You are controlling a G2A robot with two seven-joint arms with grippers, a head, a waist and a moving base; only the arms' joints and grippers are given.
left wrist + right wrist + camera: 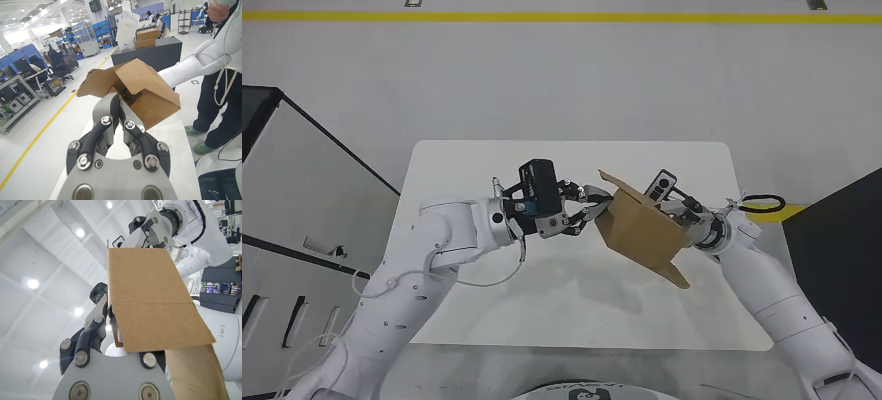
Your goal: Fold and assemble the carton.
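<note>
A brown carton hangs tilted above the white table, between my two arms. My right gripper is shut on one side wall of the carton, near a torn corner; one finger shows outside the wall and the other is hidden behind the cardboard. In the top view this gripper sits at the carton's right end. At the opposite end my left gripper is shut, its tips against the half-folded end flaps of the carton. One long flap sticks out sideways.
The white table lies under the carton with bare room all around it. A grey cabinet with black edges stands at its left, a dark unit at its right. A small black cable loop sticks out from my right arm's wrist.
</note>
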